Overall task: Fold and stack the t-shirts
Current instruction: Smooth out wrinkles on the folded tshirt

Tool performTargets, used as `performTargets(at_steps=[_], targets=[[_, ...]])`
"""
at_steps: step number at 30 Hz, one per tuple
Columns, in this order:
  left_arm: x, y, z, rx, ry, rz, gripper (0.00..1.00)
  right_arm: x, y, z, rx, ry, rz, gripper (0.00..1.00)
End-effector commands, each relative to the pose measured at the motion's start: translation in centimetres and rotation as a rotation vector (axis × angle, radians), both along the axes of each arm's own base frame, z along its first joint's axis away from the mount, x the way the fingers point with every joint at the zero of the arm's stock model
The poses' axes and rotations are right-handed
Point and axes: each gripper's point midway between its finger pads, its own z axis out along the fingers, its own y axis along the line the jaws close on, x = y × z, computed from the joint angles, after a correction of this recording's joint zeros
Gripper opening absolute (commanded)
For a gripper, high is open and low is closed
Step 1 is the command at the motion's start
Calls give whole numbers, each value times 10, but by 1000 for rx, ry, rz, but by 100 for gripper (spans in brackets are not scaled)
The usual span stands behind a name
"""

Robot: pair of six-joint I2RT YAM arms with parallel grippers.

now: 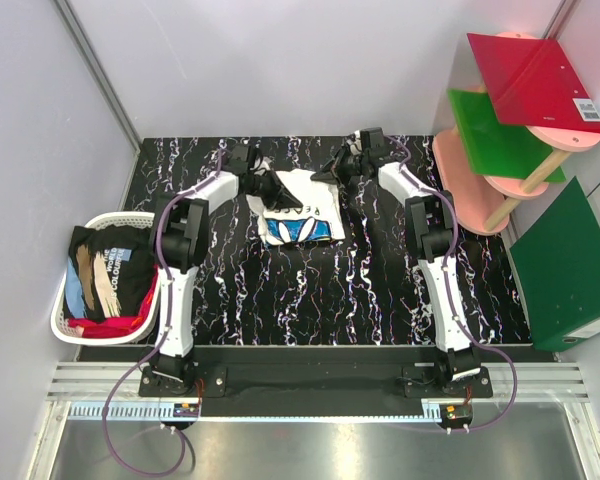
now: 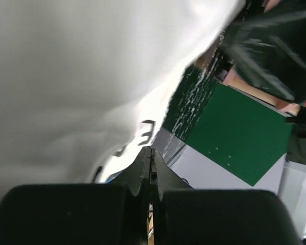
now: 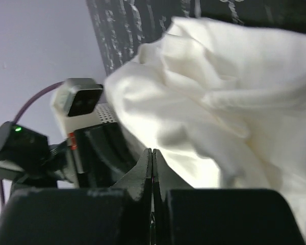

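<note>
Left gripper [image 1: 268, 184] and right gripper [image 1: 323, 177] both pinched shut on cream tee [image 1: 298, 203]. Dark print there, only "E" [image 2: 147, 131] legible. Black tee [image 1: 105, 268] lettering unreadable.

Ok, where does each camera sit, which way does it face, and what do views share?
Top external: above and behind the bases, looking down on the table; both arms show, left hand and right hand at the cream-white t-shirt.
Left wrist: on that arm, looking along its shut hand past the t-shirt toward a green board.
Right wrist: on that arm, looking along its shut hand at the t-shirt, left arm beyond.
Shared: all see the t-shirt.
</note>
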Motion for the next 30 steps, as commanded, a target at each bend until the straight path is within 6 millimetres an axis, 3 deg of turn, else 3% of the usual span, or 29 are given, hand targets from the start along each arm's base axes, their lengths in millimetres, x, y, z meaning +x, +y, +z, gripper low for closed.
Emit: performTargets(at_steps=[1, 7, 11, 19, 25, 30], targets=[[6, 24, -9, 81, -11, 46, 0, 11, 10, 36, 56, -78, 7, 0], [-9, 60, -52, 226, 128, 98, 0, 10, 3, 2, -9, -25, -21, 0], [-8, 71, -68, 262, 149, 105, 0, 8, -1, -10, -50, -13, -25, 0], [7, 78, -75, 309, 144, 131, 0, 4, -20, -37, -214, 28, -79, 0], [7, 82, -53, 308, 91, 110, 0, 1, -38, -41, -320, 13, -134, 0], [29, 70, 12, 203, -122, 93, 0, 4, -35, -5, -318, -97, -109, 0]])
